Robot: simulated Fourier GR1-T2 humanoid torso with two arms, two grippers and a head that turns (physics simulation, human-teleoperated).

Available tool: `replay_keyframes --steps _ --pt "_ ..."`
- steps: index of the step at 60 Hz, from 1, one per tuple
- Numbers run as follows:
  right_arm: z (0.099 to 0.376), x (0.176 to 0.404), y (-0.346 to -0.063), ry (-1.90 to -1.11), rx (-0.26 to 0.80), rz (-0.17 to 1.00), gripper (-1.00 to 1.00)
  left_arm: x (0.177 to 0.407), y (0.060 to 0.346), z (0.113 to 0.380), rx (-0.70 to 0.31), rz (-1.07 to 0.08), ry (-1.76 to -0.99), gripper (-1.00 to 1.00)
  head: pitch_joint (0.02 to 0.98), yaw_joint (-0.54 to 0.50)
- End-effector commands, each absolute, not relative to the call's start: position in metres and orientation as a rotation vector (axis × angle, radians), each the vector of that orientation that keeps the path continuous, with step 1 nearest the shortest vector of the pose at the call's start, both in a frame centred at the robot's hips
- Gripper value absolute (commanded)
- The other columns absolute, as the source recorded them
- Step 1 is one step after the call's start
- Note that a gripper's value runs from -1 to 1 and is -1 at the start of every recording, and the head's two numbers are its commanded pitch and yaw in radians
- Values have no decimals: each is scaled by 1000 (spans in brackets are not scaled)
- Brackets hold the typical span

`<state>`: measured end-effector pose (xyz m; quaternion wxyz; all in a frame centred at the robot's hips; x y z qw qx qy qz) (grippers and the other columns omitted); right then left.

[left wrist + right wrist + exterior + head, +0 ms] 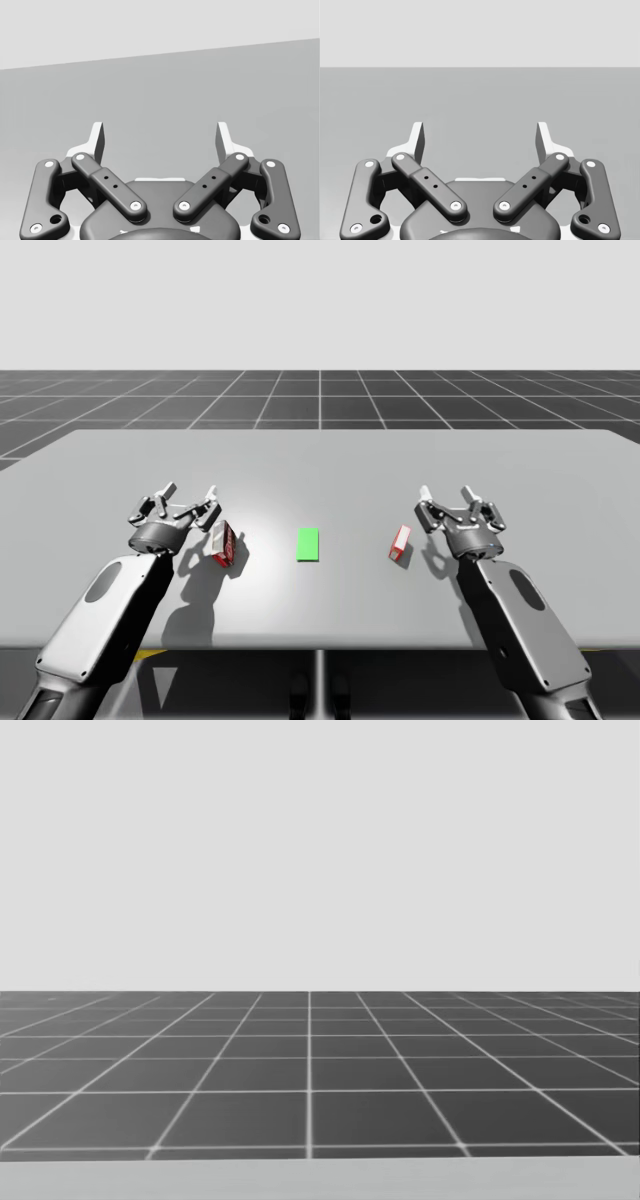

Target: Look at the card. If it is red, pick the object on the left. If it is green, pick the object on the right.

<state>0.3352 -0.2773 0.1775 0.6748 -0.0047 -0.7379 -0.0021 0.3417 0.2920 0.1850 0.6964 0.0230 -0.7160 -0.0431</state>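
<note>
— What colour is the card?
— Green. The green card lies flat on the grey table, about midway between two small boxes.
— Where are the boxes?
— The left red box sits just beside my left gripper, on the side facing the card. The right red box sits between the card and my right gripper, near that gripper but apart from it.
— And the claws?
— Both are spread wide and hold no box. Each wrist view has bare table ahead of the fingers.
— Where is your head pointed?
— Out at the dark gridded floor.
</note>
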Motion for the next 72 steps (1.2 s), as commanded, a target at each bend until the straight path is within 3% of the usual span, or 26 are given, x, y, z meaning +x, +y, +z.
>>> replay_keyframes --steps 1,23,72 --pt "175 333 -275 -1645 -13 -18 -1000 342 292 185 56 -98 -1595 -1000 78 -22" --pt "176 335 -276 -1642 -10 2 -1000 342 292 185 55 -101 -1596 -1000 145 -21" --pt "177 337 -279 -1647 -37 -7 -1000 340 290 191 36 -114 -1641 -1000 728 12"
